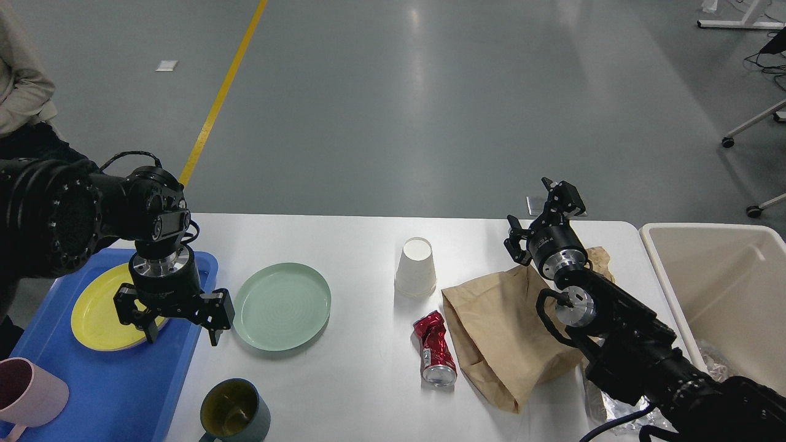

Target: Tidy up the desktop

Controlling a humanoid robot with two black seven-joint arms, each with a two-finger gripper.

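Observation:
The white desktop fills the lower view. On it lie a pale green plate, an upside-down white paper cup, a crushed red can, a brown paper bag and a dark mug. My left gripper hangs open, fingers down, over the right edge of the blue tray, just right of a yellow plate in the tray and left of the green plate. It holds nothing. My right gripper is open and empty, raised above the bag's far end.
A pink mug stands in the tray's near left corner. A beige bin sits at the desktop's right end with clear wrap inside. Crumpled foil lies by my right arm. A person stands at the far left.

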